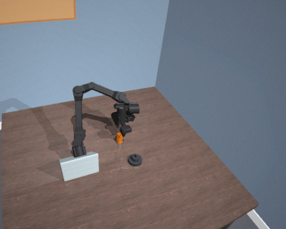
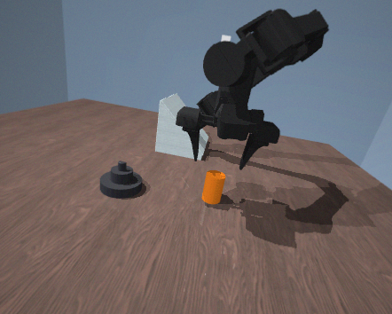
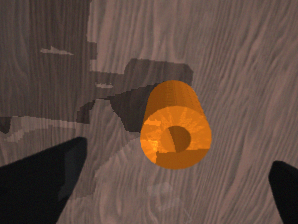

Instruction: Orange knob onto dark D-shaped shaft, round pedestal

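The orange knob [image 1: 120,138] [image 2: 214,187] [image 3: 175,117] stands upright on the table, leaning slightly in the exterior view through perspective. Its top hole [image 3: 181,139] faces up in the wrist view; part of it is dark, and I cannot tell its flat side surely. My gripper [image 2: 218,164] [image 3: 179,158] is open and empty, fingertips a little above the knob's top, one on each side. The dark round pedestal [image 1: 134,162] [image 2: 120,189] stands apart from the knob, with its short shaft [image 2: 121,165] bare. The shaft's flat side cannot be seen. The pedestal is outside the wrist view.
A pale wedge-shaped block [image 1: 80,167] [image 2: 168,129] stands by the arm's base, left of the pedestal in the top view. The wooden table [image 1: 171,194] [image 2: 120,266] has its right edge beyond the pedestal in the top view. The arm's shadow falls beside the knob.
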You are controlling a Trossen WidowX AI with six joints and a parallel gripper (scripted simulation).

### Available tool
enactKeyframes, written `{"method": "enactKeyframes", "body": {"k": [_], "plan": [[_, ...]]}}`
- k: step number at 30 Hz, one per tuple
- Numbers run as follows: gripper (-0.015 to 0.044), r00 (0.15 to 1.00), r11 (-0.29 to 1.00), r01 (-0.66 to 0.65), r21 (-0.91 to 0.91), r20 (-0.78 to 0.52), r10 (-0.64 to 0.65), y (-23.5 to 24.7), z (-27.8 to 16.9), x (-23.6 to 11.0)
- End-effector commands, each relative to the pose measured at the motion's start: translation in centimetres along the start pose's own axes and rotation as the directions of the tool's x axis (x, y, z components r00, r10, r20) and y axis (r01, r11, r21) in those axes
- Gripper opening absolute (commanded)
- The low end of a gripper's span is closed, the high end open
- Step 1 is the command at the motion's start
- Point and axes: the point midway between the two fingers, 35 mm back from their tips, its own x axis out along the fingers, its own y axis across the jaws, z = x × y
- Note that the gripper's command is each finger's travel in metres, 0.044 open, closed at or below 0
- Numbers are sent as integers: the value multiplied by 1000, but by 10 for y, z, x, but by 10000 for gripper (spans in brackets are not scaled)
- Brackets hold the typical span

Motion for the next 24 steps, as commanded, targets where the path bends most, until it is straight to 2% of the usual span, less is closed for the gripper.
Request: {"method": "enactKeyframes", "body": {"k": [1, 24], "plan": [[440, 1000, 1000, -7, 7, -4, 7, 1, -2, 8], [440, 1000, 1000, -6, 7, -4, 6, 1, 0, 44]]}}
